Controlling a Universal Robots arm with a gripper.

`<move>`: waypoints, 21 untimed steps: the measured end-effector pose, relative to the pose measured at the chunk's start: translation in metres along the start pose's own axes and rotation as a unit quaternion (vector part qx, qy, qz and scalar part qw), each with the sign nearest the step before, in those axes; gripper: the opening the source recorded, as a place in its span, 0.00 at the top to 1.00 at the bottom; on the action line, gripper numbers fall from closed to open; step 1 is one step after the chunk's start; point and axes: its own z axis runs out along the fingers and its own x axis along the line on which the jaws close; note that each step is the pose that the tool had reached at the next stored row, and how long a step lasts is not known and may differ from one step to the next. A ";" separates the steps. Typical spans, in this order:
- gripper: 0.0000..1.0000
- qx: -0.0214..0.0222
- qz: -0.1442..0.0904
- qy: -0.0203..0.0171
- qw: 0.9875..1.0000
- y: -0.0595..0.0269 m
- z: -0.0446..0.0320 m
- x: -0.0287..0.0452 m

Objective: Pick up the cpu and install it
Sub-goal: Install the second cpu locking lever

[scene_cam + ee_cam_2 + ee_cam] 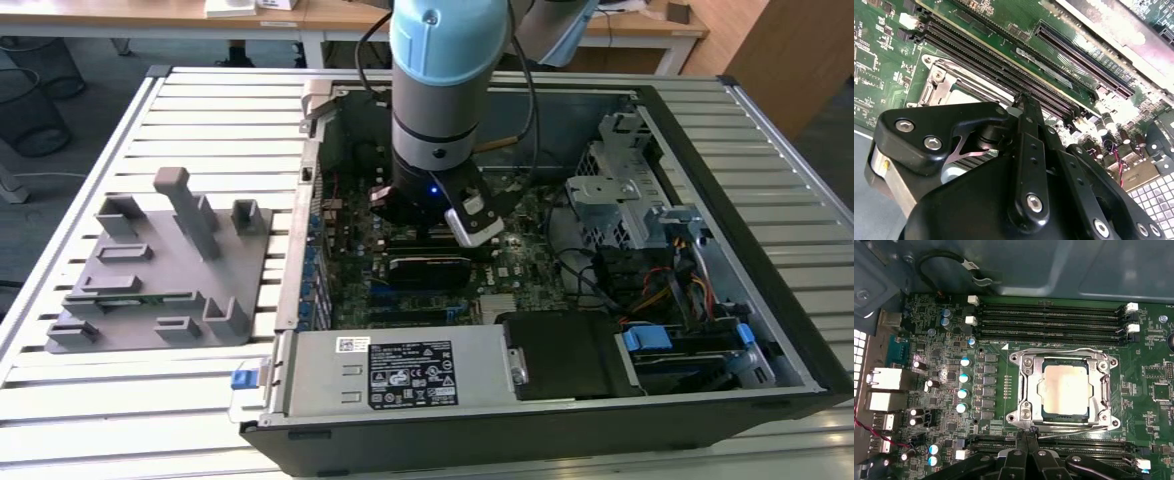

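1. Silver-lidded cpu (1066, 388) is seen seated in the socket frame (1024, 390).
2. Tool (1026, 437) is poised beside it; it is shut on nothing.
3. Risk: pins bent, perhaps, if the chip sits skewed.

The arm (447, 90) hangs nearly straight down, wrist lowest. Below the wrist the gripper (1026, 437) points downward, its black fingers (1026, 150) pressed together, apparently with nothing between them.
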 end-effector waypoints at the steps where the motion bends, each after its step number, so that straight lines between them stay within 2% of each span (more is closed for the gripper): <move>1: 0.89 -0.001 0.000 0.000 1.000 -0.0005 0.0001 0.0004; 5: 0.89 -0.005 0.000 0.000 1.000 -0.0025 0.0019 0.0018; 13: 0.89 -0.020 0.000 -0.001 1.000 -0.0047 0.0060 0.0055; 21: 0.89 -0.024 0.000 -0.001 1.000 -0.0052 0.0086 0.0096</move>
